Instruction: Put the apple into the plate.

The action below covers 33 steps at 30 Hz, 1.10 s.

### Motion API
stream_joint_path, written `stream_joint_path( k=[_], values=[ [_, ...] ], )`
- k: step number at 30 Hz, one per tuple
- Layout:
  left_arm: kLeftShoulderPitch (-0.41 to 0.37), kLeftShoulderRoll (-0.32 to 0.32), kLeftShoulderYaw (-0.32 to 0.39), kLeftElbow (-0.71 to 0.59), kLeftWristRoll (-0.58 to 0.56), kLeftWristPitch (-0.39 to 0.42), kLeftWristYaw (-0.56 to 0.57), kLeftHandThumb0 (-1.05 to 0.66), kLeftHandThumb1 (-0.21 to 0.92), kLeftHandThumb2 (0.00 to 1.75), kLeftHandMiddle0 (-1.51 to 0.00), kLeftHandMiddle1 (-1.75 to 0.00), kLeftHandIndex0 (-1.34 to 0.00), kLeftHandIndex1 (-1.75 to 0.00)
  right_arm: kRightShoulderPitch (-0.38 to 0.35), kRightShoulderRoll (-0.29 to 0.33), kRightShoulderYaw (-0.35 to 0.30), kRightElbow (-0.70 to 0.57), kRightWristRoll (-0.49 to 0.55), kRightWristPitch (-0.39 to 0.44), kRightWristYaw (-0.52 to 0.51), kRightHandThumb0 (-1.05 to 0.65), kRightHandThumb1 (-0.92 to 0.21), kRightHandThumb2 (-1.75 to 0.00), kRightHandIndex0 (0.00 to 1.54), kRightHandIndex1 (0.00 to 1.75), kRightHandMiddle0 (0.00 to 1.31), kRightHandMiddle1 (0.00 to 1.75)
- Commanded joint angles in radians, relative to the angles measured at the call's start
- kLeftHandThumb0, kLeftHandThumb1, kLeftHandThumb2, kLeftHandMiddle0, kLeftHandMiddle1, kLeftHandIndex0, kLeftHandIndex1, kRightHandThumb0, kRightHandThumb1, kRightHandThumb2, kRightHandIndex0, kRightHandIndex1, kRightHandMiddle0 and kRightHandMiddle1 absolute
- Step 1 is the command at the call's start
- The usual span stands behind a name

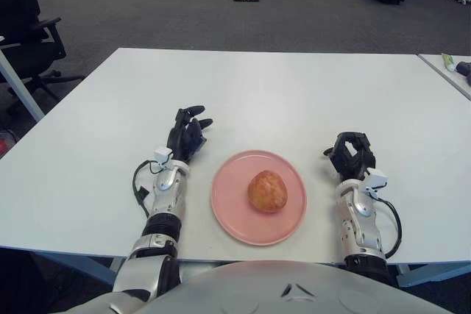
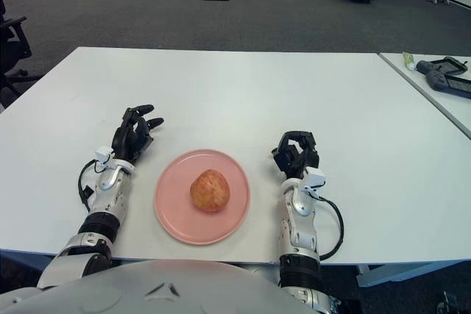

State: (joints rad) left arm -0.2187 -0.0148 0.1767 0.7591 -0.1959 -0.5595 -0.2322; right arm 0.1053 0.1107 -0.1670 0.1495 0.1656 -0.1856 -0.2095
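Apple (image 1: 267,191) sits in the plate (image 1: 228,211), just right of the left hand (image 1: 187,132), fingers loosely curled, empty; right hand (image 1: 351,154) beside the plate's right rim, curled, holding nothing.

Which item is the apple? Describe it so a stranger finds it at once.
Start at the white table and find the pink plate near its front edge, between the left hand and right hand. The apple lies on it, the only round, reddish-yellow fruit.

No text, label or number can be read on anything here
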Motion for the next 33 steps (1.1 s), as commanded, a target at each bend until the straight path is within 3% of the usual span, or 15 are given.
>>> stream_joint_path(
  k=[1,10,11,13,17,33],
  values=[
    [-0.008,-0.006,0.002,0.037,0.026,-0.019,0.047,-0.57,0.92,0.99,-0.32,-1.36,-0.19,-1.53,-0.003,0.018,0.000,0.006,-0.003,0.009,0.001,-0.38,-0.69,-0.85,0.59,1.75,0.34,1.75],
    [-0.004,-0.023,-0.005,0.069,0.101,-0.066,0.168,-0.53,0.92,1.02,-0.38,-1.51,-0.22,-1.73,-0.001,0.023,0.001,-0.009,-0.006,0.036,-0.015,-0.38,-0.69,-0.85,0.60,1.75,0.34,1.75],
    [-0.003,-0.024,-0.007,0.071,0.109,-0.070,0.179,-0.47,0.91,0.86,-0.40,-1.51,-0.22,-1.73,0.000,0.023,0.002,-0.012,-0.007,0.041,-0.016,-0.38,-0.69,-0.84,0.60,1.75,0.33,1.75],
    [-0.001,-0.025,-0.011,0.077,0.126,-0.079,0.204,-0.41,0.92,0.70,-0.42,-1.53,-0.21,-1.74,0.001,0.022,0.004,-0.018,-0.009,0.053,-0.018,-0.38,-0.69,-0.84,0.60,1.75,0.34,1.75],
    [0.007,-0.027,-0.018,0.084,0.153,-0.093,0.244,-0.36,0.92,0.56,-0.44,-1.57,-0.20,-1.75,0.003,0.015,0.007,-0.018,-0.012,0.062,-0.009,-0.38,-0.69,-0.85,0.60,1.75,0.34,1.75],
    [0.035,-0.015,-0.029,0.051,0.184,-0.084,0.294,-0.36,0.87,0.60,-0.48,-1.59,-0.23,-1.75,-0.013,0.000,0.012,0.059,-0.040,0.016,0.041,-0.39,-0.66,-0.89,0.61,1.75,0.36,1.75]
  ],
)
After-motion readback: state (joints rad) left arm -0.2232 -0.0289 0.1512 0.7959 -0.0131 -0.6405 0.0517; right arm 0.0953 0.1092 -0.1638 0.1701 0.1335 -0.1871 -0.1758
